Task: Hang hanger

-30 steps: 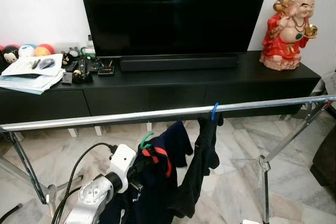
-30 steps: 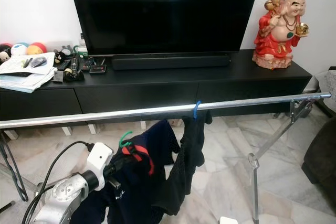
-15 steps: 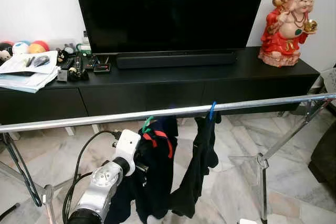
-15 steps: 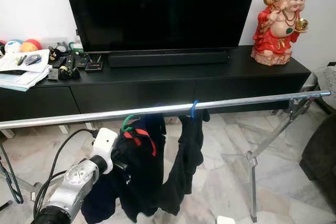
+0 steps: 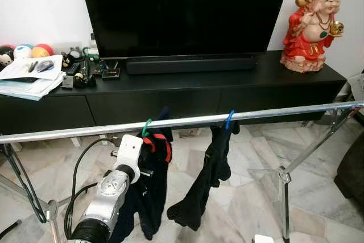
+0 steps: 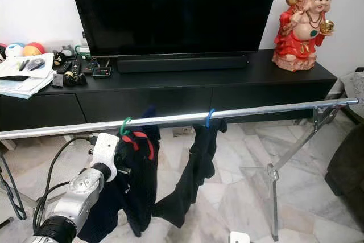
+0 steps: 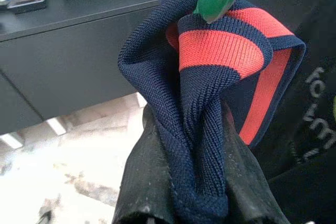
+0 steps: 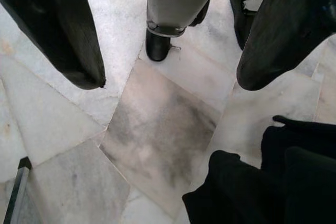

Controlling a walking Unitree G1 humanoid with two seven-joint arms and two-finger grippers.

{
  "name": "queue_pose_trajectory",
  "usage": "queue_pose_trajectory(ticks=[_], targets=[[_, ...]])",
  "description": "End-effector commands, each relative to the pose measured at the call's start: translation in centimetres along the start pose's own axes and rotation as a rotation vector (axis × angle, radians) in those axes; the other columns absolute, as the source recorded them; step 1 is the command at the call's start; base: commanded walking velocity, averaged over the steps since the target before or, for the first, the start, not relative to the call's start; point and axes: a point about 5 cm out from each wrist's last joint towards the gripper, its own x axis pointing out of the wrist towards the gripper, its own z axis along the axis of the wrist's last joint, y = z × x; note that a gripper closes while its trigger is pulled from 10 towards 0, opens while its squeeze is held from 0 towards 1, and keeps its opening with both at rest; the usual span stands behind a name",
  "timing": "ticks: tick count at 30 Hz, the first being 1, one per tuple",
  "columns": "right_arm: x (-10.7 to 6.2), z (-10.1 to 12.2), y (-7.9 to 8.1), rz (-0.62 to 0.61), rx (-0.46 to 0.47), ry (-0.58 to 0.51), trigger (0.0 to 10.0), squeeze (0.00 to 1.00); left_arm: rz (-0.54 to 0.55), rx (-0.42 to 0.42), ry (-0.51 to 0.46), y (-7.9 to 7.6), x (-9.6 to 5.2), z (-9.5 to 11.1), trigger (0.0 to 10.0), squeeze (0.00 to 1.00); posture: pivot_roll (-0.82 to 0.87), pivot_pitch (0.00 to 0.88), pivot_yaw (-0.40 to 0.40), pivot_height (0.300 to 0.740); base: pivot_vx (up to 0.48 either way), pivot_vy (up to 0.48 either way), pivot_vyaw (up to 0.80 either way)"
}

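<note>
You see a long metal rail point(image 5: 187, 121) in front of the TV stand point(image 5: 227, 92). The left gripper point(image 7: 184, 198) pinches a navy shirt point(image 5: 152, 186) on a green hanger point(image 5: 147, 127), hooked over the rail beside a black garment point(image 5: 207, 177). The right gripper's point(image 8: 168, 35) fingers point(image 8: 58, 30) are spread above the floor point(image 8: 157, 129).

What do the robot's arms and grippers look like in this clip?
The left arm is silver metal with a round joint, a ribbed black cuff lower down, and a white block at the wrist. A black cable loops beside it. The left gripper has black fingers. The right gripper has two long, smooth black fingers with rounded tips.
</note>
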Motion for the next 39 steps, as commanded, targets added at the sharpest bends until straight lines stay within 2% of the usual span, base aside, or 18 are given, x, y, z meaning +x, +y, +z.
queue_pose_trajectory(ticks=[1,7,11,16,17,18,21,33,39], targets=[[0.1,0.3,-0.1,-0.002,0.005,0.001,10.0,0.00,0.051,0.000,-0.009,0.6,0.2,0.4,10.0,0.00,0.07,0.023,-0.016,0.740,0.000,0.000,0.00],[0.1,0.9,-0.1,0.001,0.003,-0.012,10.0,0.00,0.097,-0.016,0.016,1.0,0.3,0.1,10.0,0.00,0.07,0.023,-0.016,0.740,0.000,0.000,0.00],[0.2,1.1,-0.2,0.002,0.000,-0.015,10.0,0.00,0.107,-0.008,0.077,1.2,0.1,-0.9,10.0,0.00,0.08,0.018,-0.012,0.740,0.000,0.000,0.00],[0.2,1.1,-0.2,0.002,-0.001,-0.013,10.0,0.00,0.038,0.008,0.138,0.9,-0.4,-2.0,10.0,0.00,0.08,0.019,0.002,0.740,0.000,0.000,0.00],[0.2,1.0,-0.1,0.003,0.000,-0.011,10.0,0.00,0.000,0.032,0.143,0.7,-0.6,-2.3,10.0,0.00,0.08,0.020,0.008,0.740,0.000,0.000,0.00],[0.2,0.8,0.1,0.004,0.003,-0.007,10.0,0.00,-0.036,0.038,0.146,0.6,-0.8,-2.4,10.0,0.00,0.08,0.020,0.013,0.740,0.000,0.000,0.00],[0.1,0.3,0.4,0.007,0.008,0.002,10.0,0.00,-0.054,0.049,0.148,0.7,-1.0,-2.5,10.0,0.00,0.08,0.019,0.020,0.740,0.000,0.000,0.00],[0.0,-0.6,0.7,0.007,0.013,0.017,10.0,0.00,-0.026,0.025,0.205,0.9,-1.1,-3.0,10.0,0.00,0.08,0.011,0.023,0.740,0.000,0.000,0.00],[0.0,-0.5,0.3,0.001,0.011,0.016,10.0,0.00,-0.017,0.008,0.188,0.8,-1.0,-2.8,10.0,0.00,0.08,0.009,0.010,0.740,0.000,0.000,0.00]])
